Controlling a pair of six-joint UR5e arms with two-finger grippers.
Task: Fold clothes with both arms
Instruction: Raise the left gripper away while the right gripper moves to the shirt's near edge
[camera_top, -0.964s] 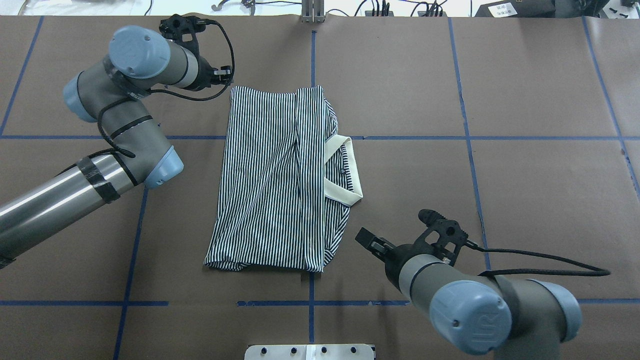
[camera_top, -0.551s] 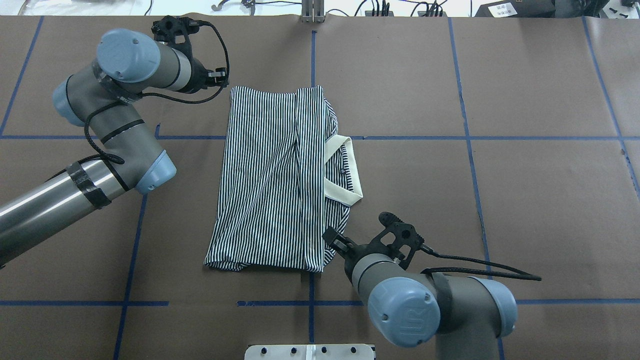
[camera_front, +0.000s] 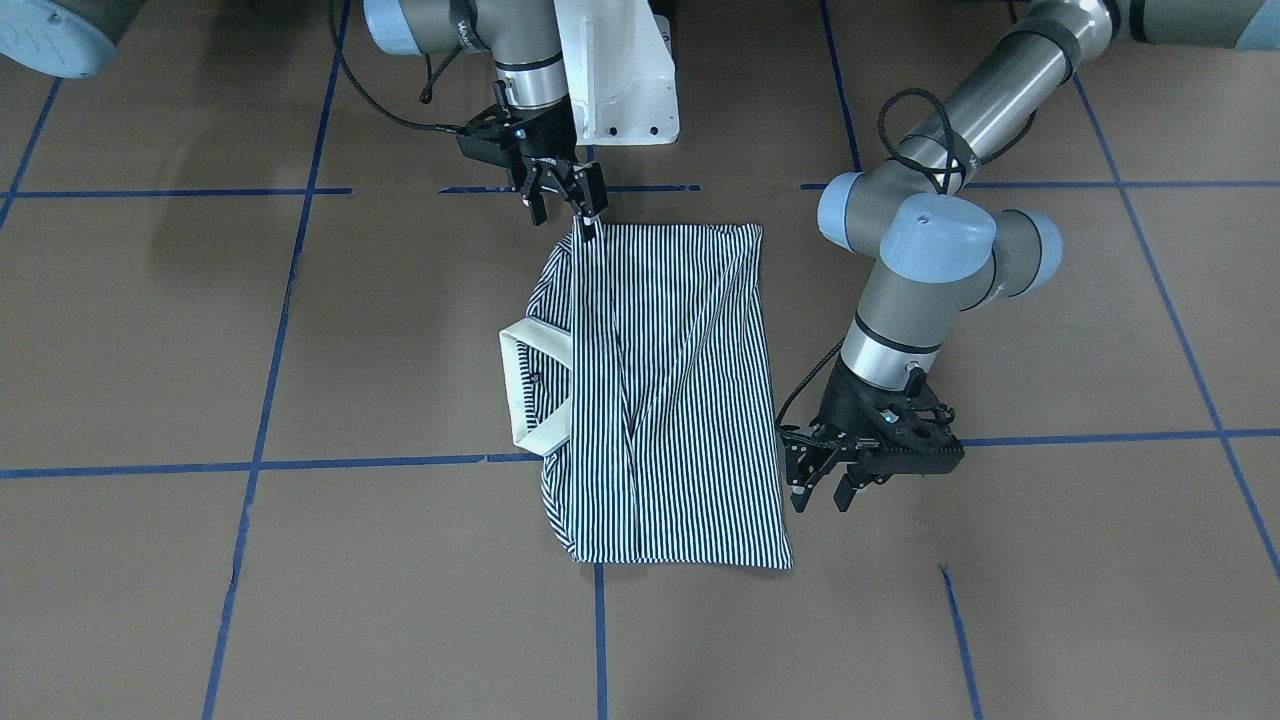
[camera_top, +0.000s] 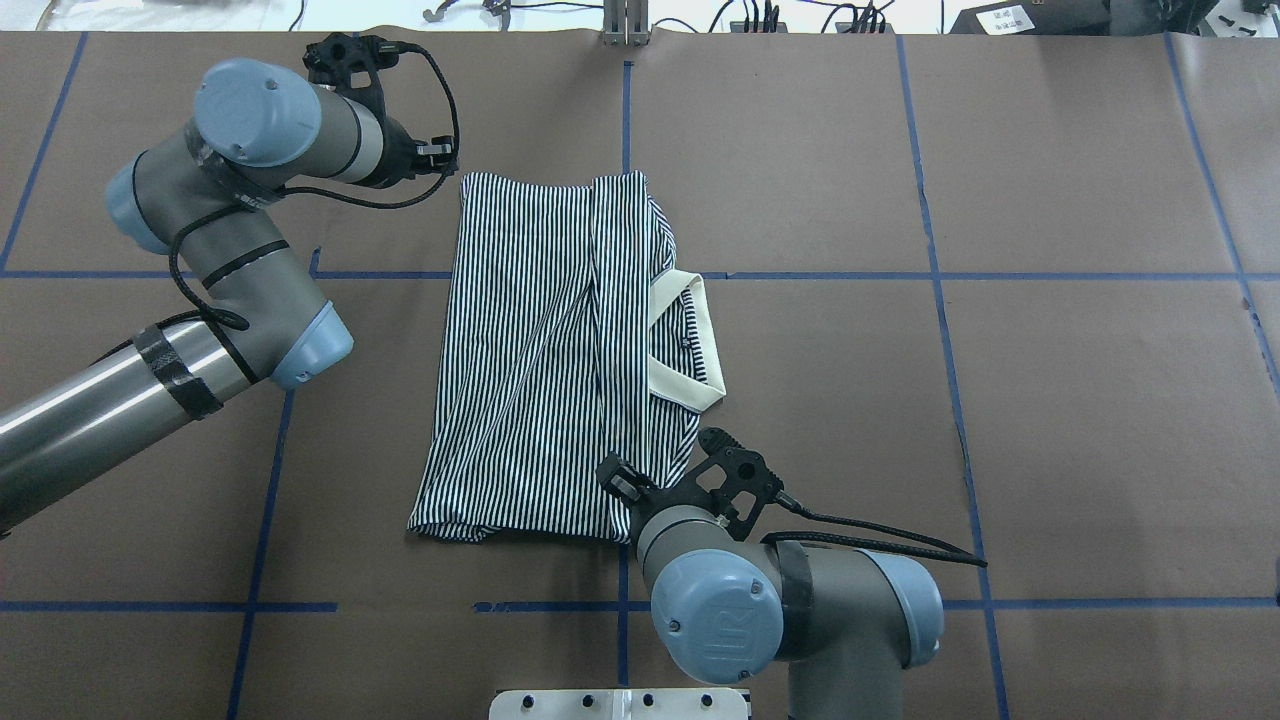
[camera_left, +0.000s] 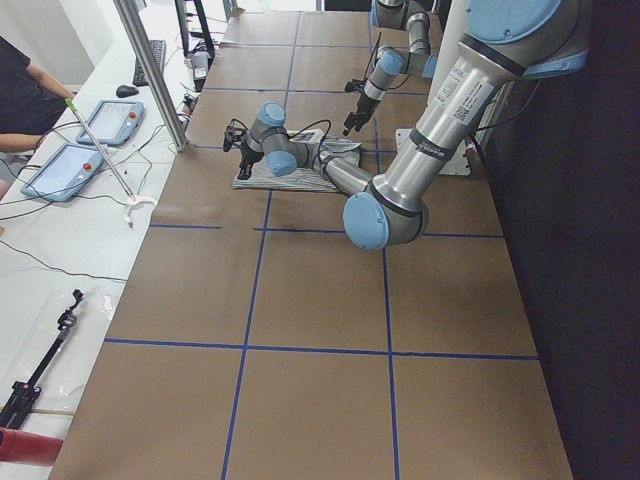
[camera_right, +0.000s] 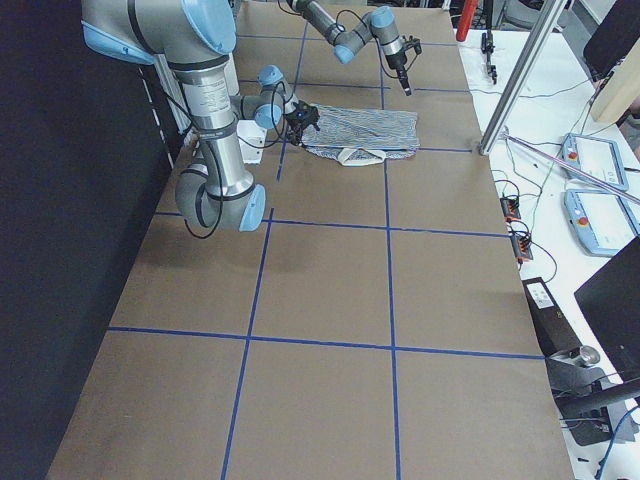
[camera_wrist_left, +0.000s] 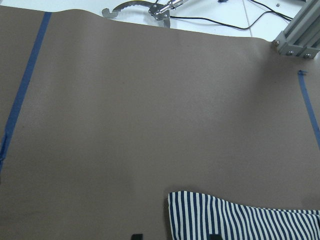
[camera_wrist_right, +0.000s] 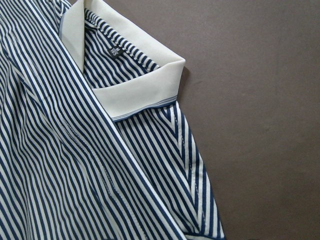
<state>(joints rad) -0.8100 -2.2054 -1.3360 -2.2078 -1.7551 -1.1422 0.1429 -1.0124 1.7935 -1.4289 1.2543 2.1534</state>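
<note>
Shirt (camera_top: 530, 350) folded lengthwise, apparently; cream collar (camera_top: 706, 340) protruding.

soft knit polo shirt (camera_top: 530, 350) on matt brown paper (camera_top: 1050, 400)

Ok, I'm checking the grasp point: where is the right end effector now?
In the overhead view, the right end effector is over the polo shirt's near right corner, just robot-side of the cream collar.

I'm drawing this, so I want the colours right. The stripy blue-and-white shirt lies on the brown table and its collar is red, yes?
Not quite. The collar is cream, not red; the right wrist view shows it up close. The rest holds: the stripy blue-and-white shirt lies on the brown table.
</note>
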